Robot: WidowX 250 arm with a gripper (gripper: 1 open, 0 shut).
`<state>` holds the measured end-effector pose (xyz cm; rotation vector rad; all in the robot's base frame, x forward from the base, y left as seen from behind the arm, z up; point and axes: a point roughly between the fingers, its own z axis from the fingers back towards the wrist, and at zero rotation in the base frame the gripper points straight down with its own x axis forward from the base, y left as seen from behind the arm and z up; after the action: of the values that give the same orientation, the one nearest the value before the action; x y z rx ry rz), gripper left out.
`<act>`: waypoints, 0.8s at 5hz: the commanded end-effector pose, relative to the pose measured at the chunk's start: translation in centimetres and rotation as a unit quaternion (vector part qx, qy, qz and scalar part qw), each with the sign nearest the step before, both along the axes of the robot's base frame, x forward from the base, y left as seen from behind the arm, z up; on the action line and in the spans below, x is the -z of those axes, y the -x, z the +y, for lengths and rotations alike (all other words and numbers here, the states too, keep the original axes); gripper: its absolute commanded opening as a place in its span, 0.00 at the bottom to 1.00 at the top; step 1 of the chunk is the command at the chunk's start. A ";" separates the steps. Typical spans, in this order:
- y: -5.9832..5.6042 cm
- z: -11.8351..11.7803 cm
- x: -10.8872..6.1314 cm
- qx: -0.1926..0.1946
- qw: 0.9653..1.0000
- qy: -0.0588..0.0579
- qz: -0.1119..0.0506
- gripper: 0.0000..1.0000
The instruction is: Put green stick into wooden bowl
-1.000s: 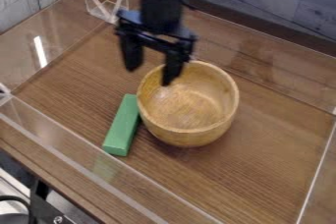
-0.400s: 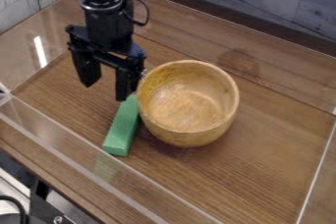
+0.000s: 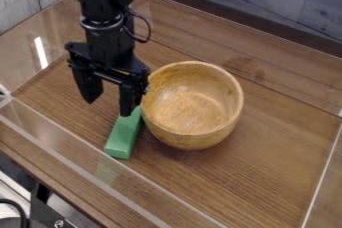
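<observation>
The green stick (image 3: 124, 137) lies flat on the wooden table, just left of the wooden bowl (image 3: 195, 104), its far end hidden behind my fingers. The bowl is round, light tan and holds nothing. My black gripper (image 3: 111, 94) points straight down over the stick's far end, left of the bowl's rim. Its jaws stand open, one finger (image 3: 90, 84) on the left and one (image 3: 130, 96) by the bowl. Nothing is held between them.
A clear plastic wall (image 3: 80, 162) runs along the table's front and left edges. A dark blue-grey wall stands at the back. Bare wood surface (image 3: 267, 162) stretches to the right of the bowl and in front of it.
The gripper has moved left from above the bowl's far-left rim and come down over the far end of the green stick. Jaws stayed open. Stick and bowl have not moved.
</observation>
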<state>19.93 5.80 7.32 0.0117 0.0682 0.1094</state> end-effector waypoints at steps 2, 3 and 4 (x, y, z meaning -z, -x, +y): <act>-0.6 -0.5 0.5 -0.012 1.000 -0.001 -0.029 1.00; -0.8 -0.6 1.0 -0.019 0.999 -0.003 -0.036 1.00; -1.0 -0.6 1.2 -0.026 0.999 -0.006 -0.044 1.00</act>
<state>20.53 5.38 5.65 0.0119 0.0035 0.1672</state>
